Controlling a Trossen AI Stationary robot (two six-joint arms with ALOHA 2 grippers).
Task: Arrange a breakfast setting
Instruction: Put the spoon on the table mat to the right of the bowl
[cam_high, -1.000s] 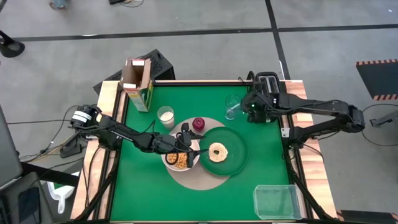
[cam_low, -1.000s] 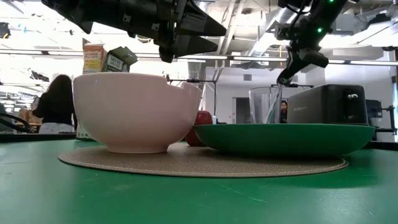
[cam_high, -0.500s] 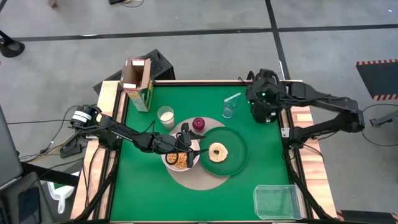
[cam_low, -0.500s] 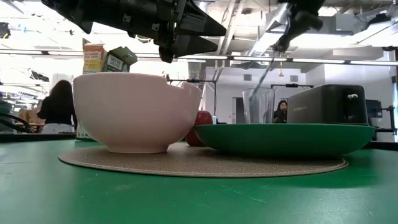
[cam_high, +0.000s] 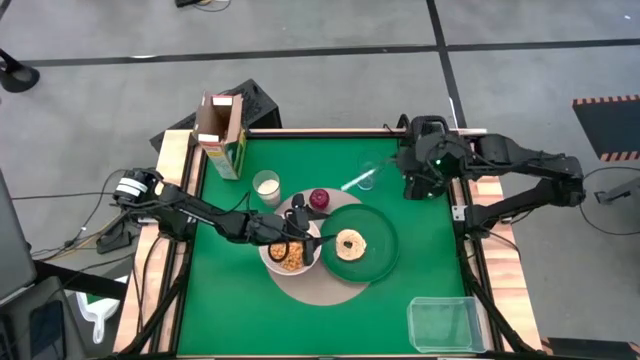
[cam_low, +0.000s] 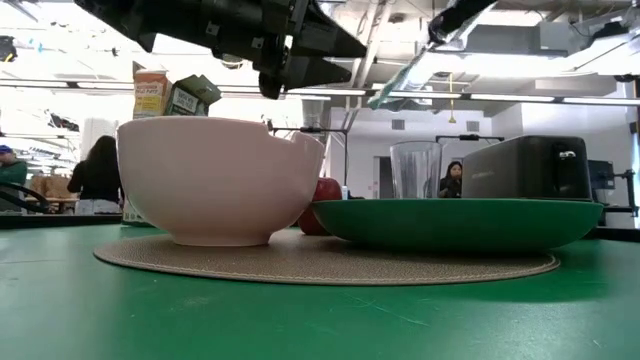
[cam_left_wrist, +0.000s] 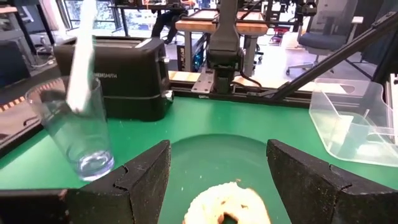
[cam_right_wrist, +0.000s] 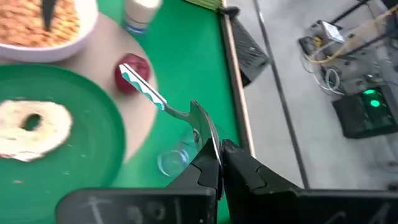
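My right fingers (cam_right_wrist: 219, 163) pinch the slim metal spreader above the clear glass (cam_high: 368, 176). My left fingers (cam_left_wrist: 242, 180) spread over the white bowl.

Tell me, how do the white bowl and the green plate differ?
The white bowl is deep and holds cereal; the green plate is shallow and wider, and carries a bagel. In the low view the bowl stands much taller than the plate. The left claw hangs open over the bowl, not the plate. Both rest on the round mat.
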